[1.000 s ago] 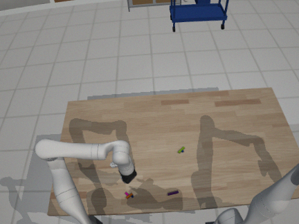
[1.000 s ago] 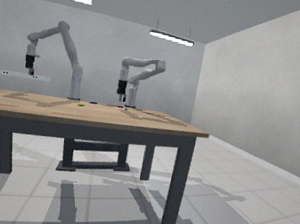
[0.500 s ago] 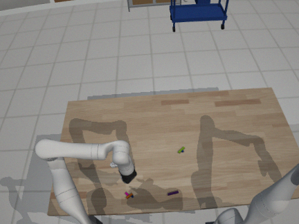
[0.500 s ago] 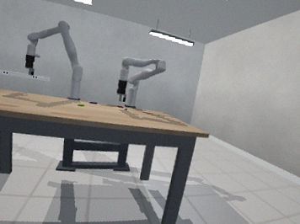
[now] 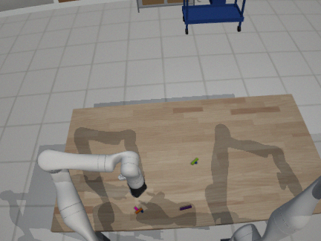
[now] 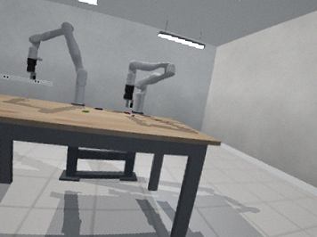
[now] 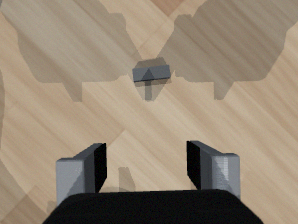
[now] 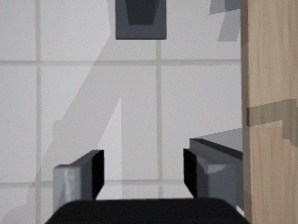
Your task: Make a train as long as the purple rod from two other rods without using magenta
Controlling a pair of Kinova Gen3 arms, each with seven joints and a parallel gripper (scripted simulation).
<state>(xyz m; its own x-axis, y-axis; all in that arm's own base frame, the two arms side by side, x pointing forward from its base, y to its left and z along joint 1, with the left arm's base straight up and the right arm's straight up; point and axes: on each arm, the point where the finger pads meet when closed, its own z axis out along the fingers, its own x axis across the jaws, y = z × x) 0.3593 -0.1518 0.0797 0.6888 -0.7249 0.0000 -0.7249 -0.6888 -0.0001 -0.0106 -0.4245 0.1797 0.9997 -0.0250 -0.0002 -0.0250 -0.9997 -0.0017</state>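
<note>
A purple rod (image 5: 186, 207) (image 6: 99, 109) lies flat near the table's robot-side edge. An orange rod (image 5: 139, 210) lies close against a magenta rod (image 5: 136, 208) and a small blue rod (image 5: 142, 211); whether they touch or overlap I cannot tell. A lime rod (image 5: 195, 161) (image 6: 86, 111) lies mid-table with a small blue piece (image 5: 196, 163) beside it. A grey rod (image 7: 151, 73) lies flat ahead of my left gripper (image 7: 146, 159) (image 6: 129, 104), which is open and empty above the table. My right gripper (image 8: 144, 166) (image 6: 33, 77) is open and empty, beyond the table's side.
The wooden table (image 5: 156, 130) (image 6: 54, 117) (image 8: 275, 60) carries shadows of both arms. The left arm (image 5: 79, 162) reaches over one side of it and hides part of the top in the top view. A blue cart (image 5: 212, 14) stands on the floor far behind.
</note>
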